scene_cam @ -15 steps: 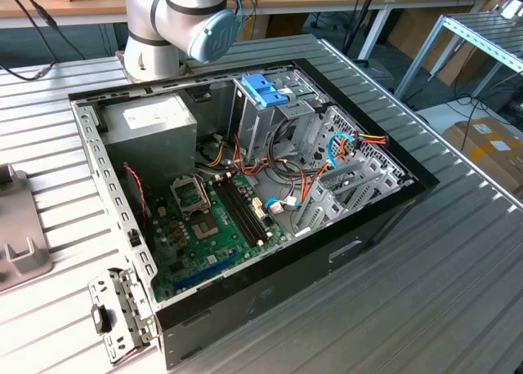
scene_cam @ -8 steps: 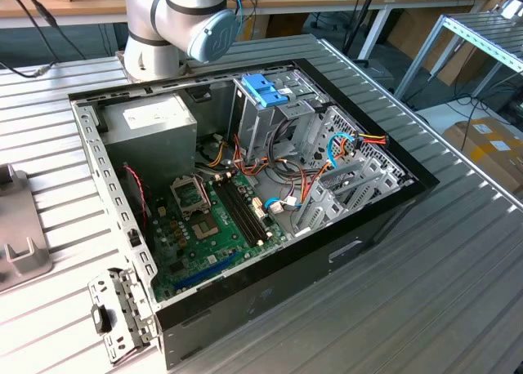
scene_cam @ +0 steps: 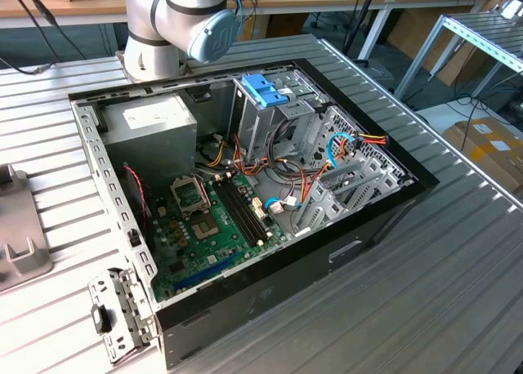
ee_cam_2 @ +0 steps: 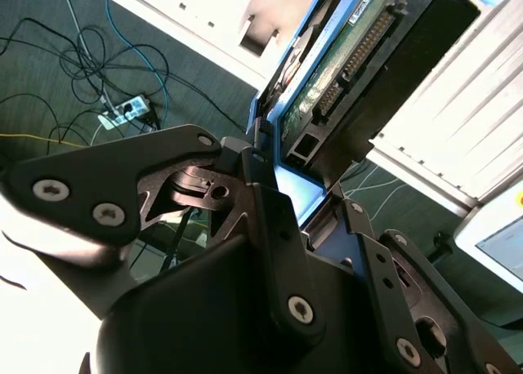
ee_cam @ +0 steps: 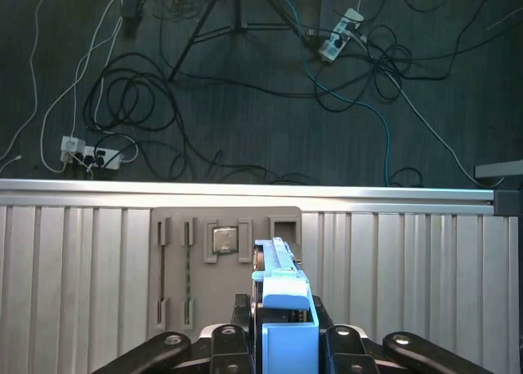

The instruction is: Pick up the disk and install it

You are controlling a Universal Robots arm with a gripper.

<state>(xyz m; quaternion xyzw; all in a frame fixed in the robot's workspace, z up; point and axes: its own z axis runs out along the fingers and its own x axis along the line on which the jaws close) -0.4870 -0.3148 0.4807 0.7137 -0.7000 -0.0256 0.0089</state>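
Note:
My gripper (ee_cam: 282,345) is shut on the disk (ee_cam: 282,296). In the first wrist view the disk shows edge-on, a light blue carrier rail rising between the black fingers (ee_cam: 237,337). Beneath it lies a grey holder plate (ee_cam: 184,260) with slots, resting on the slatted table. In the second wrist view the disk (ee_cam_2: 351,55) shows its green circuit board, connector pins and a blue rail, with the gripper (ee_cam_2: 294,198) clamped on its lower end. In the exterior view the open computer case (scene_cam: 384,219) lies on the table, with a metal drive cage (scene_cam: 282,117) inside.
A blue plastic bracket (scene_cam: 265,88) sits on top of the drive cage. A grey power-supply box (scene_cam: 151,121) and the motherboard (scene_cam: 216,219) occupy the case. The arm's base (scene_cam: 176,23) stands behind the case. Cables and power strips (ee_cam: 86,155) lie on the floor past the table edge.

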